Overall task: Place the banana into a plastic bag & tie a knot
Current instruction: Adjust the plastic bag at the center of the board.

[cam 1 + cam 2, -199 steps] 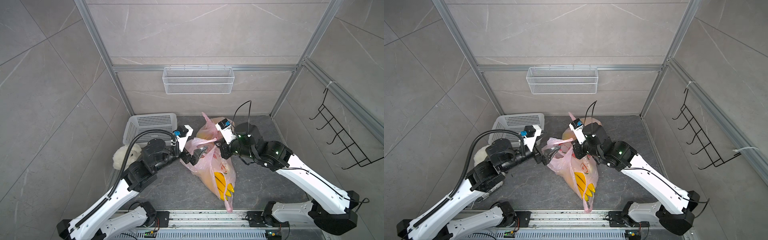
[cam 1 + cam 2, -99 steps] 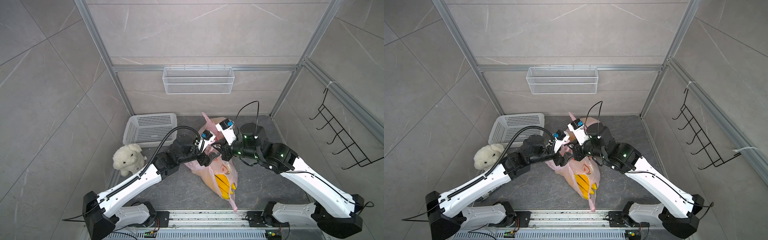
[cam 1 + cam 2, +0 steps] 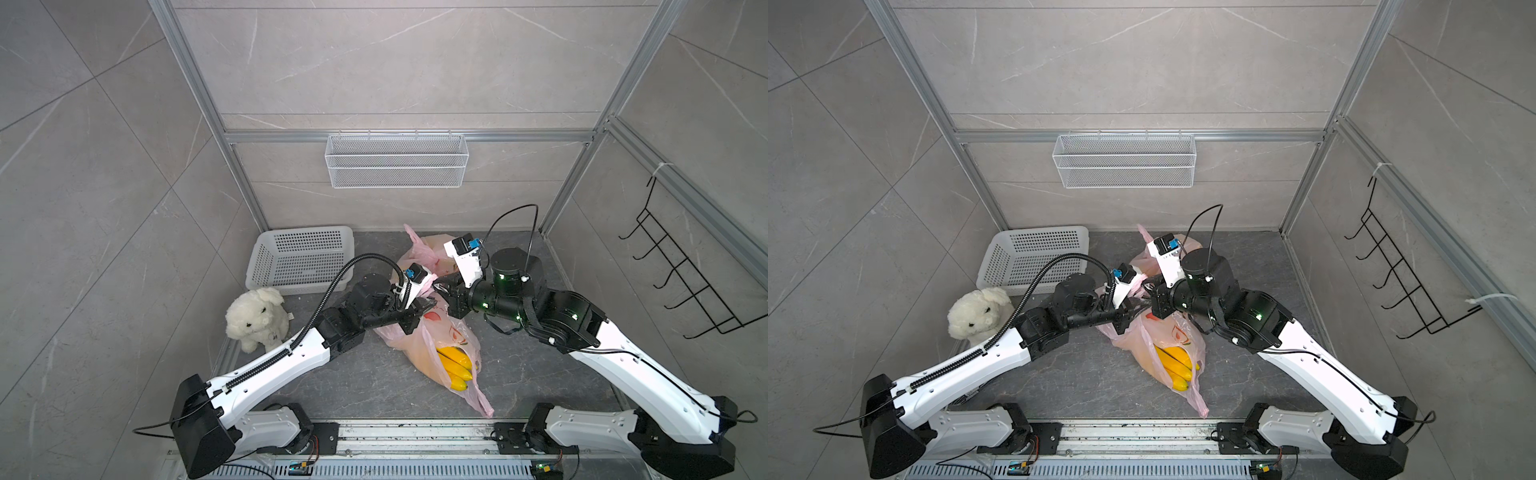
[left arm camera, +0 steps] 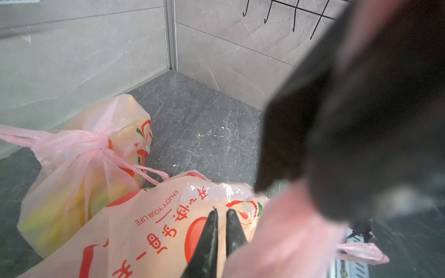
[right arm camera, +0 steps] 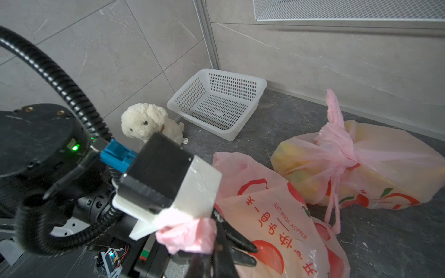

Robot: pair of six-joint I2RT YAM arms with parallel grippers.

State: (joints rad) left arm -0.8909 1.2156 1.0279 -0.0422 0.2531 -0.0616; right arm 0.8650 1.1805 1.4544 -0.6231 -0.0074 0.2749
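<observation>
Just past the metal rail (image 3: 415, 432) that carries both arm bases, a bunch of yellow bananas (image 3: 455, 365) lies inside a pink plastic bag (image 3: 453, 332) on the dark stone-patterned floor (image 3: 365, 386). The fruit sits at the bag's near end, while its far end is gathered up where the two arms meet. The left gripper (image 3: 427, 306) reaches in from the plush dog's side. In the left wrist view its fingertips (image 4: 213, 223) are pressed almost together, only a sliver of gap between them, over the bag's red fruit print and the words "ENJOY YOUR LIFE". Whether any film is caught between them cannot be told. Facing it tip to tip, the right gripper (image 3: 441, 287) is closed on the bag's twisted handle (image 5: 187, 233), a pink wad that the right wrist view shows bunched against the left arm's white camera housing (image 5: 192, 183). To the robot's left a cream plush dog (image 3: 255, 318) sits upright at the foot of the side wall. Just beyond the grippers rests a second pink bag (image 3: 428, 249), already knotted, yellow showing through its film, one loose handle sticking up. A white perforated basket (image 3: 307, 230) stands in the far left corner, touching the back wall. A white wire shelf (image 3: 397, 166) hangs on that wall above, and a black hook rack (image 3: 690, 269) on the right-hand wall.
</observation>
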